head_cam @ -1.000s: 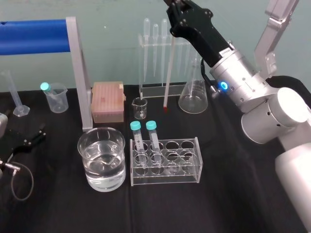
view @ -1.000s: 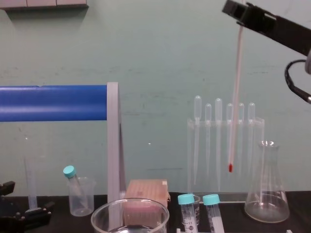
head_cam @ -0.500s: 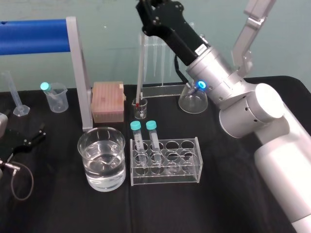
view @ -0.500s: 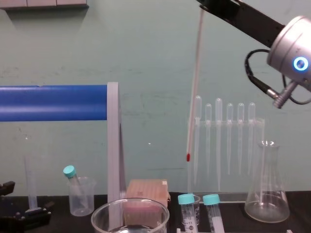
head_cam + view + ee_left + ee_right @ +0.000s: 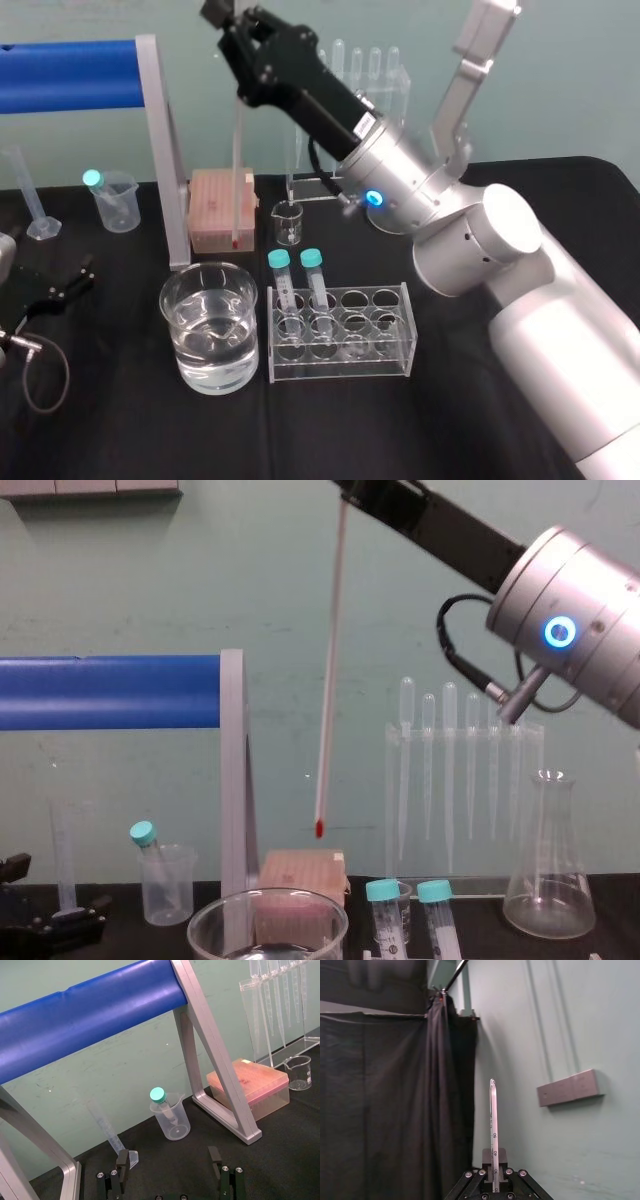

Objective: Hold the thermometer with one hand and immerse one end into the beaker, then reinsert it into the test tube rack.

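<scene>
Right gripper clamped on thermometer top, high over table. We see rod hanging nearly upright, red bulb down, higher than beaker rim, near pink box. Left gripper parked low at left, fingers apart.

Black-draped worktop, along the far edge from the left corner: graduated cylinder; plastic cup holding a teal-capped tube; silver frame carrying a blue bar; pink tip box just beside the frame; small glass beaker; conical flask.
</scene>
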